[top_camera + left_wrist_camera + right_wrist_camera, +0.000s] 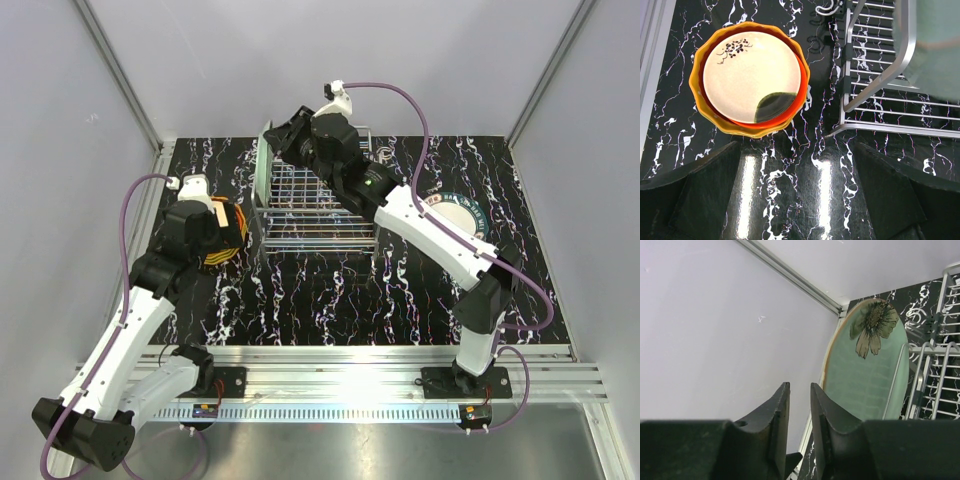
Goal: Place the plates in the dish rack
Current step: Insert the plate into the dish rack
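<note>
Mint plate (865, 375) stands upright at the left end of the rack (312, 215); right fingers (777, 420) hover beside it, barely parted, empty. Left fingers (700, 195) spread wide near stacked plates (750, 75).

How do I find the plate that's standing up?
Look for the chrome wire dish rack in the middle of the black marbled table. At its left end stands the pale mint green plate with a brown flower painted on it. It is the only plate on edge; the stack of plates and the teal-rimmed plate lie flat.
</note>
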`<move>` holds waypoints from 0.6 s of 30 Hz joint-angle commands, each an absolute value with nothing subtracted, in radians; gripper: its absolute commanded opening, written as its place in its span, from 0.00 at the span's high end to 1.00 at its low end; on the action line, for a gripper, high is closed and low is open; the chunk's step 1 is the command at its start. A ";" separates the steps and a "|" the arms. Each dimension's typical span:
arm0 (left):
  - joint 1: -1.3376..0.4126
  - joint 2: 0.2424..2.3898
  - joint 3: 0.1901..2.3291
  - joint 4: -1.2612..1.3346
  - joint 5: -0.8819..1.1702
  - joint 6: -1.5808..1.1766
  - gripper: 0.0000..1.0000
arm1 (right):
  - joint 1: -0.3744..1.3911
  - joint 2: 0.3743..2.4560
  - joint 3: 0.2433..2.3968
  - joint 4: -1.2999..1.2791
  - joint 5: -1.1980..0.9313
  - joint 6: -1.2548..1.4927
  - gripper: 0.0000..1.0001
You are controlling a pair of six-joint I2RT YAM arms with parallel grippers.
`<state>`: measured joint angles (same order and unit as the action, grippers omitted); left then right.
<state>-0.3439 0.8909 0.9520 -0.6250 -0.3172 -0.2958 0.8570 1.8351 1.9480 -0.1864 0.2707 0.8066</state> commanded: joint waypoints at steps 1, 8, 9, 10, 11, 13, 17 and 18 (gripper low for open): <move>-0.347 0.885 0.960 -0.565 -0.301 -0.296 0.01 | 0.871 1.815 1.971 -0.107 0.270 0.804 0.70; -0.348 0.884 0.960 -0.566 -0.301 -0.296 0.01 | 0.870 1.838 2.009 -0.121 0.262 0.799 0.66; -0.347 0.884 0.960 -0.566 -0.301 -0.296 0.01 | 0.870 1.841 2.013 -0.127 0.262 0.796 0.66; -0.348 0.882 0.960 -0.566 -0.301 -0.296 0.01 | 0.871 1.842 2.017 -0.127 0.259 0.795 0.65; -0.347 0.882 0.959 -0.565 -0.301 -0.296 0.01 | 0.873 1.841 2.019 -0.132 0.256 0.792 0.64; -0.347 0.884 0.959 -0.565 -0.299 -0.296 0.01 | 0.871 1.836 2.025 -0.140 0.255 0.778 0.63; -0.348 0.885 0.959 -0.565 -0.298 -0.296 0.01 | 0.870 1.793 2.025 -0.196 0.267 0.732 0.56; -0.348 0.884 0.959 -0.565 -0.298 -0.296 0.01 | 0.870 1.778 2.016 -0.205 0.273 0.706 0.55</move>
